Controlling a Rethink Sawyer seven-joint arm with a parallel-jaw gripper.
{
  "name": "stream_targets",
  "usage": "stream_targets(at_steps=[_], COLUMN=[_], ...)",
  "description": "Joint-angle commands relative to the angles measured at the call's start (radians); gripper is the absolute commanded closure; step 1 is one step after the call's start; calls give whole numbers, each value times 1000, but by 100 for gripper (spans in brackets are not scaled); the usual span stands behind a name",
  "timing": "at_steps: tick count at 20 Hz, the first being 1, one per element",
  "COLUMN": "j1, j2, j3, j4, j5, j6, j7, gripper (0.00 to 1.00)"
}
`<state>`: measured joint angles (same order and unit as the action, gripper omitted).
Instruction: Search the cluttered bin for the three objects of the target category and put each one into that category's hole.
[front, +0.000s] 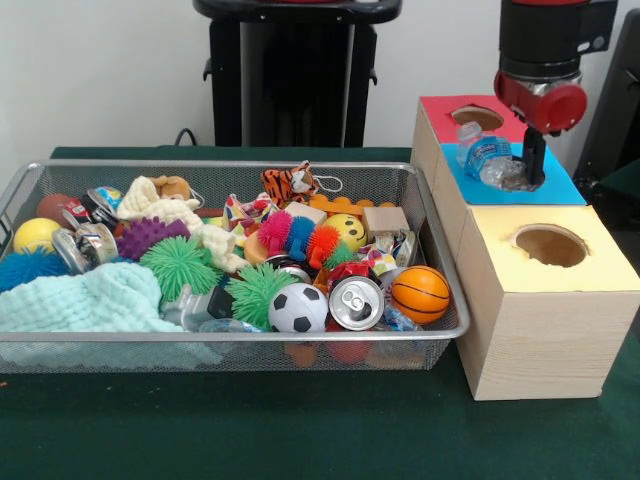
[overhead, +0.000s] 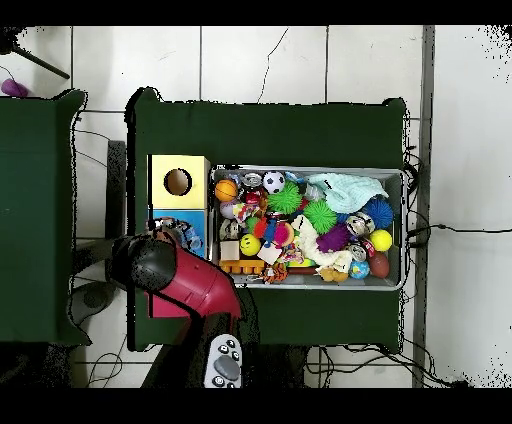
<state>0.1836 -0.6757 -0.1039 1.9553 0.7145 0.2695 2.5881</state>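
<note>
The bin (front: 440, 335) is a wide silver wire-mesh basket full of toys; it also shows in the overhead view (overhead: 306, 171). A see-through plastic bottle with a blue label (front: 488, 158) lies on its side on the blue-topped box (front: 565, 188). My gripper (front: 530, 178) hangs right at the bottle's crumpled end; I cannot tell whether it grips it. The blue box's hole is partly hidden. Another see-through bottle (front: 192, 308) lies low in the bin's front part, between green spiky balls. In the overhead view the arm (overhead: 165, 270) covers the gripper.
A red-topped box with a hole (front: 478, 117) stands behind the blue one, and a yellow-topped box with a hole (front: 550, 245) in front of it. The bin holds a drink can (front: 355, 300), a soccer ball (front: 298, 308), a basketball (front: 420, 293) and a teal cloth (front: 90, 300).
</note>
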Motion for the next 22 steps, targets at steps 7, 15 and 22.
stream_targets(at_steps=[7, 15, 22], j1=[-111, -97, -99], j2=[48, 92, 149], j3=[135, 144, 144], j4=[54, 29, -1], j5=[-107, -130, -142], j6=[-87, -126, -172], j7=[44, 93, 102], gripper=[100, 100, 100])
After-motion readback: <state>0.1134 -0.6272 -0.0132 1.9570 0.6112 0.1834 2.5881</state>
